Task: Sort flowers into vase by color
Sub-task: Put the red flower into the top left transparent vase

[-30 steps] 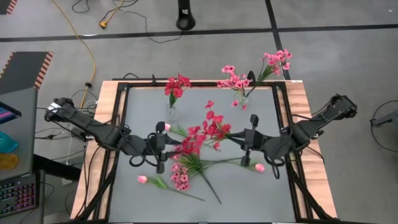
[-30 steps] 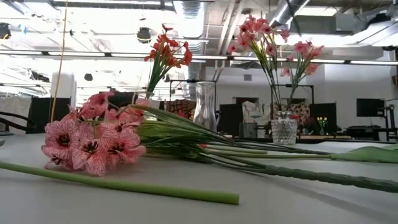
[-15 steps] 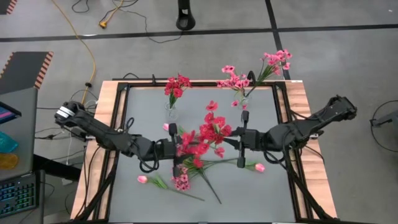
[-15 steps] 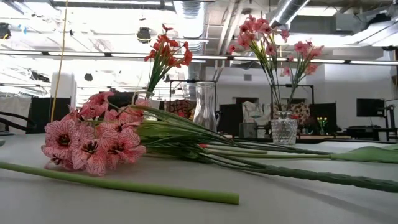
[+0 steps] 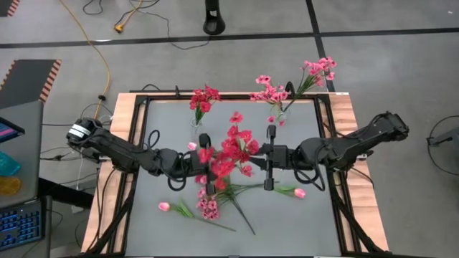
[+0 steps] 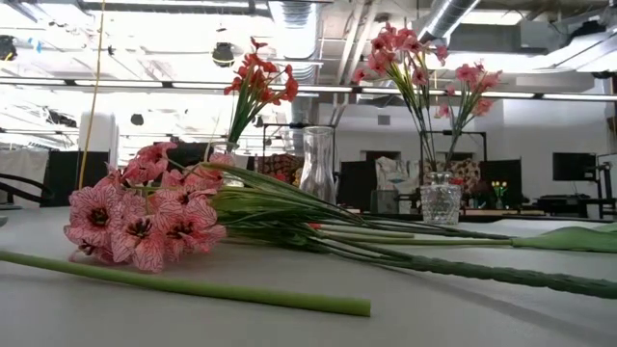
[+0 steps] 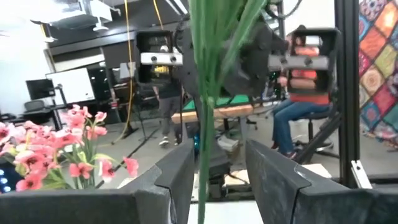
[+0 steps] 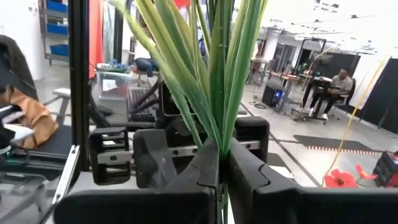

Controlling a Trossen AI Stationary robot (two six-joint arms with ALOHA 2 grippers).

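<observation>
Overhead, I see both arms meeting mid-frame at the red flower bunch [image 5: 231, 149]. My right gripper [image 8: 219, 163] is pinched tight on its green stems, which only the right wrist view proves. My left gripper [image 7: 208, 163] is parted around one stem, apart from it. The low view shows the pink spray [image 6: 145, 220] lying flat at its left.

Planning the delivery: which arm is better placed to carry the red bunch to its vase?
Left, probably: the left gripper is open around the stems of the red bunch, with the red-flower vase nearer it; the right gripper clamps them.
</observation>
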